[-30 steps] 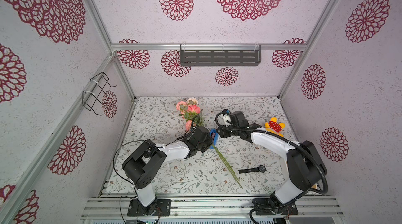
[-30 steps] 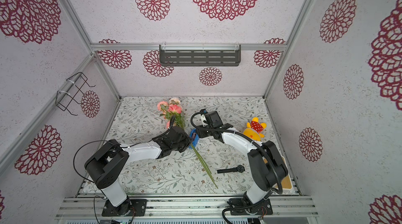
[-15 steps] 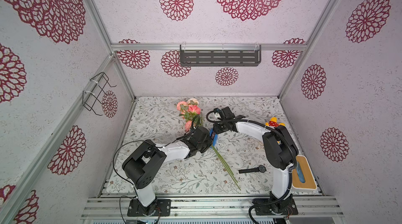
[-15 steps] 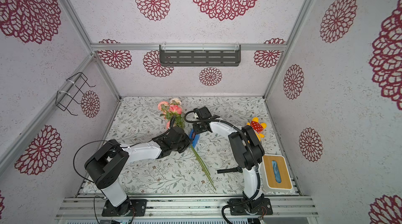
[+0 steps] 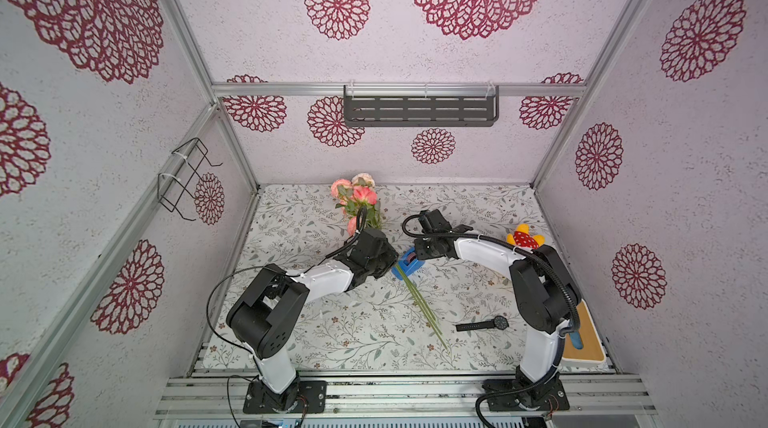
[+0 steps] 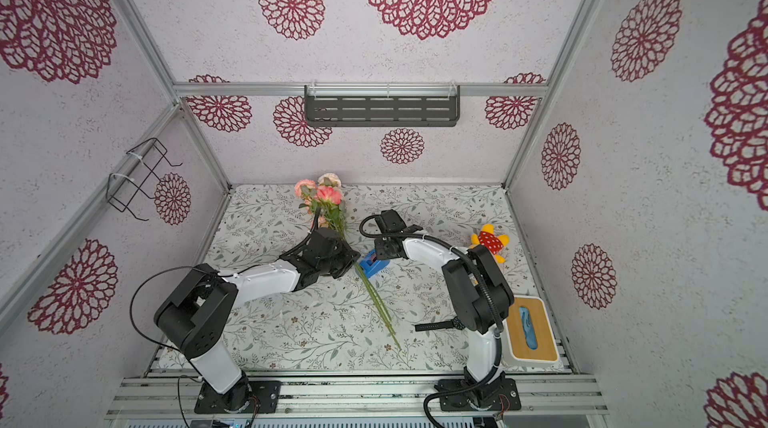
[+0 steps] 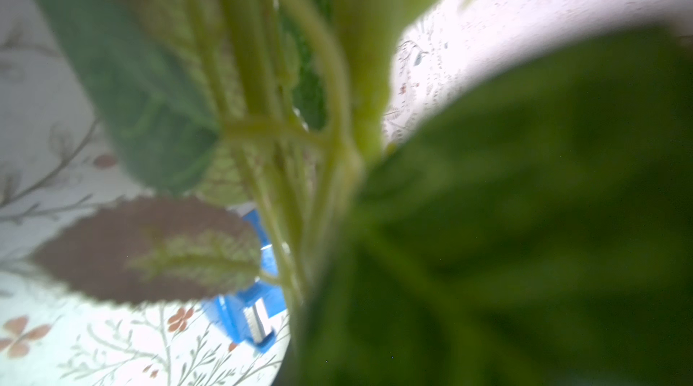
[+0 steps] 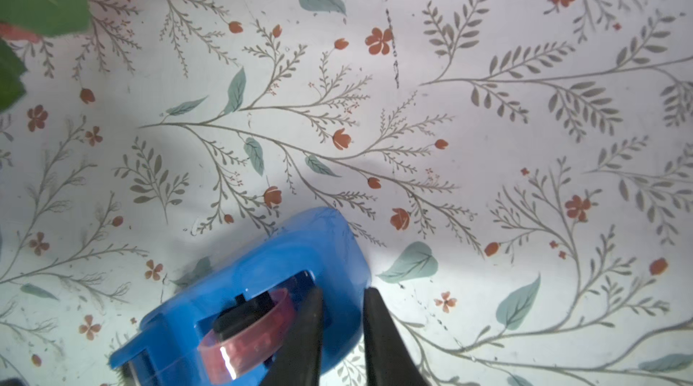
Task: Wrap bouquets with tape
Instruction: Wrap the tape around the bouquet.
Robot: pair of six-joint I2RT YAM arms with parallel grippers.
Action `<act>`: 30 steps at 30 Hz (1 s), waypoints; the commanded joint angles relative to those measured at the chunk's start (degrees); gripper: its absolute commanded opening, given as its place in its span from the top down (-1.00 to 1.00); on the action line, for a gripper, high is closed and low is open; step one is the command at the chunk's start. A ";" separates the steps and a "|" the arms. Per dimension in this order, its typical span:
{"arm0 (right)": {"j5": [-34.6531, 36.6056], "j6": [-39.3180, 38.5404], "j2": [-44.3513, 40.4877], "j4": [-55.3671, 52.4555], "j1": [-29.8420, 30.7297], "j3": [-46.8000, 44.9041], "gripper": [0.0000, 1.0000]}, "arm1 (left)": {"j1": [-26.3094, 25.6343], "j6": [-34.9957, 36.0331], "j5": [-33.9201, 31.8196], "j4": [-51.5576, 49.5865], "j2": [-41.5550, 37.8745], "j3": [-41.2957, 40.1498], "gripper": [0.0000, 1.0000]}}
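Note:
The bouquet (image 5: 359, 195) lies aslant on the floral cloth, pink and peach blooms at the back and thin green stems (image 5: 419, 301) running to the front. My left gripper (image 5: 386, 268) is shut on the stems below the blooms. Blurred leaves and stems (image 7: 285, 140) fill the left wrist view and hide its jaws. The tape, a reddish roll in a blue dispenser (image 5: 409, 265) (image 8: 262, 290), stands right beside the stems. My right gripper (image 8: 343, 298) straddles the dispenser's side wall, one finger inside next to the roll and one outside.
A black wristwatch (image 5: 484, 325) lies front right near the stem ends. A red and yellow plush toy (image 5: 524, 238) sits at the right. A wood-topped box (image 5: 584, 342) stands at the front right edge. A dark shelf (image 5: 419, 112) and a wire basket (image 5: 187, 178) hang on the walls.
My right arm has folded and its gripper has come down onto the blue dispenser, the jaws narrowing onto its wall. My left arm and the bouquet have shifted a little.

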 commanded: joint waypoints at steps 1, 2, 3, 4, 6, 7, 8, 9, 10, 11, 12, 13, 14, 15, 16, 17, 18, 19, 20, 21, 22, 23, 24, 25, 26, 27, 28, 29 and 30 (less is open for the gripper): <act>-1.04 4.26 -0.25 -8.76 0.60 4.62 0.45 | 0.15 4.78 6.81 -0.64 0.22 4.95 1.00; -0.70 3.96 -0.27 -9.91 1.33 6.71 0.39 | 0.07 5.73 8.54 -3.11 0.79 6.99 1.00; -0.09 3.96 -0.14 -11.02 1.62 8.84 0.35 | 0.07 6.29 10.02 -5.91 1.22 9.07 1.00; -0.07 3.98 0.17 -12.25 1.69 11.26 0.28 | -0.17 6.50 10.94 -7.99 1.50 10.54 1.00; 0.18 4.33 0.69 -14.27 1.40 14.86 0.17 | -0.63 6.44 11.70 -10.14 1.60 11.72 1.00; 0.00 4.37 0.31 -14.36 1.46 15.39 0.12 | -0.93 6.44 11.62 -10.84 1.45 11.58 1.00; -0.24 4.85 -0.64 -13.70 1.46 14.63 0.08 | -0.99 6.44 11.20 -11.86 1.05 11.00 1.00; -0.89 5.25 -1.98 -12.10 1.46 13.00 0.04 | -0.88 6.11 10.61 -11.96 0.45 9.78 1.00; -2.00 5.27 -3.64 -9.68 1.47 10.50 0.00 | -0.86 5.68 9.57 -10.63 -0.55 7.87 1.00; -2.48 5.41 -5.45 -7.67 1.46 7.84 -0.03 | -0.65 5.16 8.43 -9.37 -1.24 5.84 1.00; -3.10 5.64 -6.78 -6.58 1.39 5.76 -0.04 | -0.40 5.04 7.90 -8.21 -1.45 4.50 1.00; -4.21 6.05 -8.66 -5.71 1.38 3.57 -0.04 | 0.00 5.01 8.37 -7.43 -1.32 3.63 1.00; -5.66 6.80 -10.68 -4.86 1.38 1.27 -0.04 | 0.31 4.99 9.05 -7.86 -1.04 3.57 1.00; -7.89 7.42 -12.63 -3.41 1.38 -1.03 -0.04 | 0.33 5.06 9.18 -7.96 -0.93 3.58 1.00; -11.43 8.45 -14.89 -1.26 1.38 -3.70 -0.06 | 0.20 5.65 8.70 -8.20 -1.05 3.86 1.00; -15.93 9.49 -16.89 1.95 1.38 -6.75 -0.09 | -0.08 6.30 7.69 -9.23 -1.47 4.19 1.00; -20.19 10.80 -18.39 5.60 1.38 -9.47 -0.14 | -0.34 6.88 6.63 -9.83 -1.77 4.40 1.00; -23.71 12.77 -19.87 9.16 1.46 -12.50 -0.20 | -0.59 7.51 5.88 -9.53 -2.20 4.37 1.00; -27.29 14.74 -20.94 13.17 1.46 -15.60 -0.25 | -0.68 7.90 5.26 -9.25 -2.49 4.16 1.00; -29.82 16.14 -21.65 15.94 1.46 -17.84 -0.27 | -0.71 7.97 5.18 -8.62 -2.51 3.83 1.00; -31.25 17.21 -22.42 18.53 1.70 -20.33 -0.29 | -0.56 7.47 5.47 -6.94 -2.60 3.09 1.00; -32.31 18.01 -23.20 21.26 2.05 -22.61 -0.32 | -0.56 6.92 5.46 -4.81 -2.54 2.48 1.00; -33.10 18.54 -23.51 23.15 2.28 -24.17 -0.40 | -0.55 6.72 5.43 -4.07 -2.51 2.39 1.00; -33.70 19.53 -23.48 25.12 2.57 -25.69 -0.41 | -0.54 6.91 5.19 -3.71 -2.51 2.56 1.00; -34.67 20.82 -23.27 27.61 2.88 -27.01 -0.41 | -0.60 7.00 4.89 -3.38 -2.51 2.70 1.00; -35.46 21.73 -22.93 30.07 3.32 -27.89 -0.40 | -0.55 6.91 4.71 -2.87 -2.57 2.62 1.00; -35.90 22.28 -22.48 31.73 3.87 -28.38 -0.39 | -0.58 6.72 4.50 -2.07 -2.55 2.53 1.00; -36.17 22.47 -21.89 33.08 4.38 -28.58 -0.38 | -0.55 6.42 4.34 -1.75 -2.51 2.60 1.00; -36.58 22.64 -21.30 34.01 4.74 -28.69 -0.35 | -0.62 6.21 4.11 -1.46 -2.43 2.57 1.00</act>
